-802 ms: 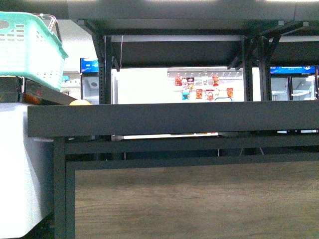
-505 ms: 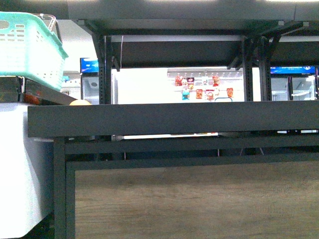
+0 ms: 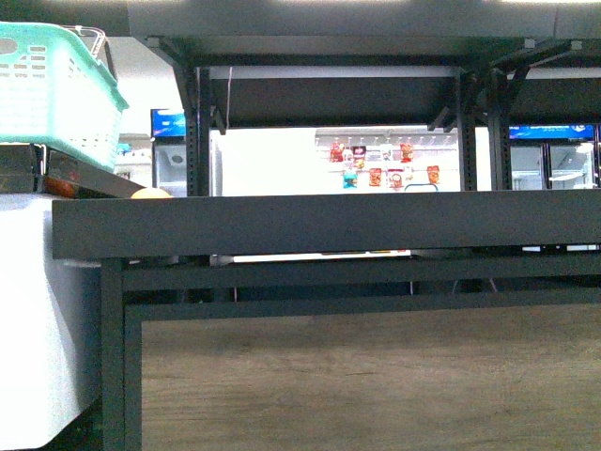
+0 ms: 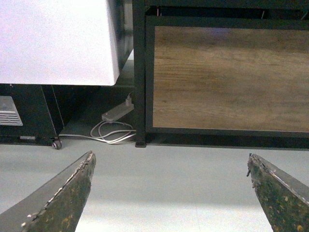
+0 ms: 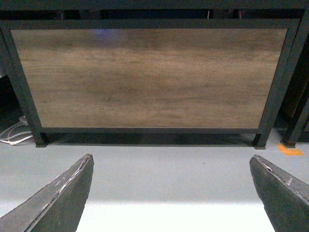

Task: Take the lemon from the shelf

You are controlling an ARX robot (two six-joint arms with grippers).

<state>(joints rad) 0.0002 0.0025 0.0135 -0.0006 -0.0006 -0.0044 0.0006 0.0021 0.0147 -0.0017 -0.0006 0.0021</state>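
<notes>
Left claw [image 4: 170, 157]: released, its two dark fingers [image 4: 63, 193] spread wide with nothing between them; it hangs low over the grey floor [image 4: 169, 183], in front of the shelf's foot.
Right claw [image 5: 171, 157]: released too, fingers [image 5: 280, 193] wide apart and empty, also over the floor in front of the shelf's base.
Shelf [image 3: 329, 225]: black metal rack straight ahead; a wide dark level with a raised front lip crosses the front view, with another level above it.
Wood panel [image 3: 366, 376]: brown board framed in black, filling the shelf's base below the lip; both wrist views face it.
Lemon [image 3: 150, 194]: only a small yellow rounded top shows, peeking above the lip at the shelf's left end. So little shows that the fruit cannot be told for certain.
Power strip [image 4: 117, 112]: on the floor just beside the shelf's left foot, with a looped white cable [image 4: 112, 134].
White cabinet [image 3: 38, 310]: stands against the shelf's left side.
Basket [image 3: 52, 85]: teal, slotted, above the cabinet, left of the shelf.
Orange mark [image 5: 289, 151]: on the floor near the shelf's right foot.
Packets [image 3: 376, 164]: small hanging goods on a bright wall, seen through the shelf.
</notes>
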